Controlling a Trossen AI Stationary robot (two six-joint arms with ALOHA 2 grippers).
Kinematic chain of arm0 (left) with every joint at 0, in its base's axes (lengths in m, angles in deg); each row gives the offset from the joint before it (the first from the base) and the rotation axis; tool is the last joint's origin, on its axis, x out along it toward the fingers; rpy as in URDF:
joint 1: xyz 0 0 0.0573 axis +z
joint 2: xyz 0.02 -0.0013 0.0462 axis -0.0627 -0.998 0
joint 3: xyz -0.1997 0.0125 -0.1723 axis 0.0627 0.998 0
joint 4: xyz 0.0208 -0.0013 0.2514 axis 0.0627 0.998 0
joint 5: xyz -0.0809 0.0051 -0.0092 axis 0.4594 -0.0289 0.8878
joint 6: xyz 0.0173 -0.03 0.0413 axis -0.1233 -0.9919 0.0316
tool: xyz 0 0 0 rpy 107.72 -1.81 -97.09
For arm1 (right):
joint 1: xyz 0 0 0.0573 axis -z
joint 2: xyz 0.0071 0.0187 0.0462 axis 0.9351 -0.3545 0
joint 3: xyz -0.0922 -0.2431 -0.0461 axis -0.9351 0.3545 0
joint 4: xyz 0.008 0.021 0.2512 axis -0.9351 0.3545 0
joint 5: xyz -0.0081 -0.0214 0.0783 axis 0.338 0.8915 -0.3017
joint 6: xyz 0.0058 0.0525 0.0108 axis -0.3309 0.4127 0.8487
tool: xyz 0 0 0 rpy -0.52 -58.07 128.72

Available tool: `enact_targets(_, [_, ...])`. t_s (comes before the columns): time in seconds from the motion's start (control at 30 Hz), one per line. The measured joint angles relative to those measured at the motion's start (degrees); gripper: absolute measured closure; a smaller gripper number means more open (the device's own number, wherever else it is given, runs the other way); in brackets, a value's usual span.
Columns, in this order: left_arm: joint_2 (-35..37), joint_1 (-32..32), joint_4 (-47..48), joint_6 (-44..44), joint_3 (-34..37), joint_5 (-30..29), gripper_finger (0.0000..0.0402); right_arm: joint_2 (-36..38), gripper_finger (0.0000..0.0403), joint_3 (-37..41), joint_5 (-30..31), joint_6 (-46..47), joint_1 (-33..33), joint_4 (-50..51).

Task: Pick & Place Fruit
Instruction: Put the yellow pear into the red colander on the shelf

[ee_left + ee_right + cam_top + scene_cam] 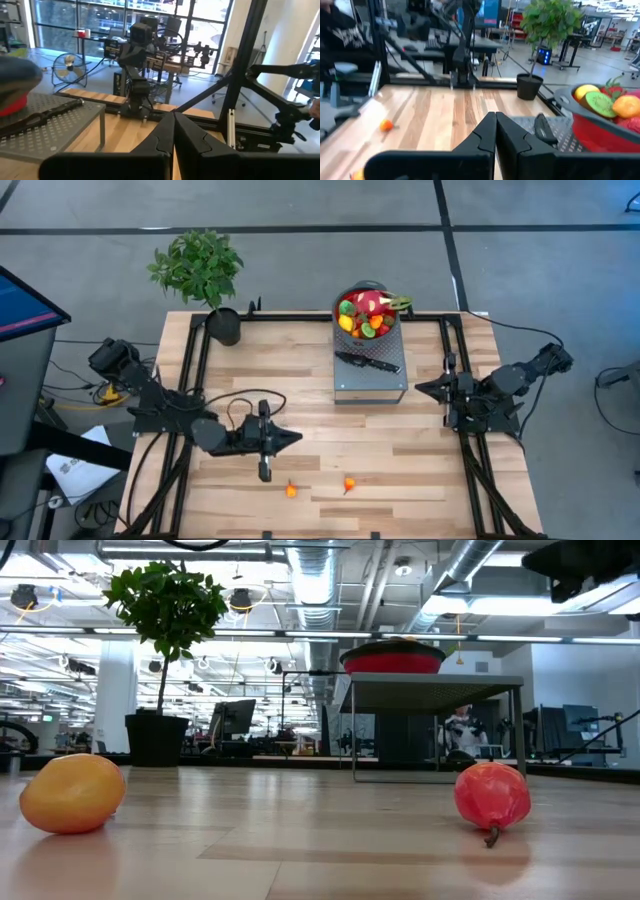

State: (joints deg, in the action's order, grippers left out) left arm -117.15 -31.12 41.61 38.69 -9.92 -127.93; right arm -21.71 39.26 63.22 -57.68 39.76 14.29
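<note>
Two small toy fruits lie on the wooden table near its front edge, an orange one (291, 490) (72, 793) and a red one (350, 485) (492, 795). Several more fruits fill a red bowl (345, 293) (600, 132) on a grey perforated stand (370, 385). My left gripper (298, 438) (174, 120) hovers shut above the table's left half, pointing level toward the right edge, a little beyond the two loose fruits. At the right edge my right gripper (418, 388) (495, 116) waits shut, beside the stand.
A black-handled knife (368, 362) lies on the stand in front of the bowl. A potted plant (222, 325) stands at the far left corner. Black frame rails run along the table's left, right and far sides. Bare wood lies between the arms.
</note>
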Motion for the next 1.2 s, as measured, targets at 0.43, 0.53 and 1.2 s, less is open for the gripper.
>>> enact_targets(0.43, [-11.3, -4.8, 1.1, 0.0, -9.5, -10.5, 0.04, 0.0, 0.0403, 0.0, 0.2, 0.0, 0.0, 4.8])
enact_targets(0.53, [-12.9, -6.2, 1.3, 0.0, -11.8, -13.0, 0.04, 0.0, 0.0403, 0.0, 0.2, 0.0, 0.0, 4.8])
enact_targets(1.2, [-25.8, -11.1, 18.6, -12.6, -28.6, -13.3, 0.04, 0.0, 0.0403, 0.0, 0.2, 2.5, 0.0, 4.8])
